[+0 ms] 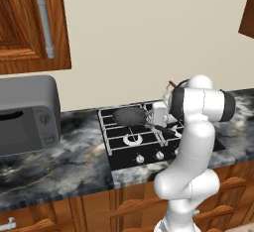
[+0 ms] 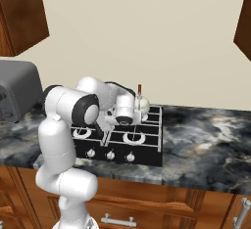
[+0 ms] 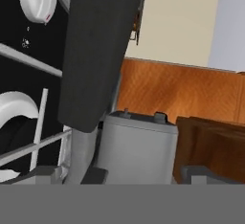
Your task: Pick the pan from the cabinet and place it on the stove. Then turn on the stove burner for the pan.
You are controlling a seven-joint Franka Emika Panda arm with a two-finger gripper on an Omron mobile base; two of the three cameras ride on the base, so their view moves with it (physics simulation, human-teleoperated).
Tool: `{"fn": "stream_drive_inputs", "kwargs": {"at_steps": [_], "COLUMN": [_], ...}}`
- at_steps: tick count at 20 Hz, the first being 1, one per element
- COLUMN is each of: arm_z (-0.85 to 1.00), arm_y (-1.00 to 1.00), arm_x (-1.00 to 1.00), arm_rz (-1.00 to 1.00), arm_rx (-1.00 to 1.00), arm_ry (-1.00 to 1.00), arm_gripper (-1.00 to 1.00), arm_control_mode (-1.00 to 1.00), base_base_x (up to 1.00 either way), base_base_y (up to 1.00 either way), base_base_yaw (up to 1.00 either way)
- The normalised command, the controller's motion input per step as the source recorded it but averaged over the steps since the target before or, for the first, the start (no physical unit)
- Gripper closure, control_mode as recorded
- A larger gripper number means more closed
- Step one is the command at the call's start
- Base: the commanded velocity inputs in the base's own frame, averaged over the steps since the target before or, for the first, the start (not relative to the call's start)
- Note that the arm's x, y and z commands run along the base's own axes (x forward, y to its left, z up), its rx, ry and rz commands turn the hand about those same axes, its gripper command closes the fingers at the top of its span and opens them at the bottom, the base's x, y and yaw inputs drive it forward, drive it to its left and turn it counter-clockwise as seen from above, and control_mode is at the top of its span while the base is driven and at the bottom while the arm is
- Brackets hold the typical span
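The row of silver knobs (image 1: 158, 155) lines the near edge of the stove (image 1: 119, 149), which is set into the dark marbled counter (image 1: 59, 161). Behind them the pan (image 1: 130, 115) sits on the pale grates over the rear left burner. Its thin handle runs toward the near right, its long axis slanting from the back left to the front right, ending by the robot's wrist. The gripper (image 3: 139, 174) hovers low over the handle end; I cannot tell whether its fingers are apart or together. Just beyond stands a small white kettle (image 2: 142, 105). The grey microwave (image 1: 27, 114) stands left on the counter, below the wooden cabinet (image 1: 30, 23).
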Motion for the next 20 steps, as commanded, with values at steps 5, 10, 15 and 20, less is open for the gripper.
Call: {"fn": "stream_drive_inputs", "kwargs": {"at_steps": [5,10,15,20], "arm_z": [-0.22,-0.02,-0.04,-0.01], "arm_y": [0.12,0.00,0.00,-0.02], "arm_x": [0.43,0.01,0.01,0.00], "arm_rz": [0.01,0.00,0.00,0.00], "arm_rx": [0.01,0.00,0.00,-0.02], "arm_ry": [0.00,0.00,-0.04,-0.13], "arm_gripper": [-1.00,-1.00,-1.00,-1.00], "arm_control_mode": [-1.00,-1.00,-1.00,-1.00], "base_base_x": [0.00,0.00,0.00,0.00], "base_base_y": [0.00,0.00,0.00,0.00], "base_base_yaw": [0.00,0.00,0.00,0.00]}}
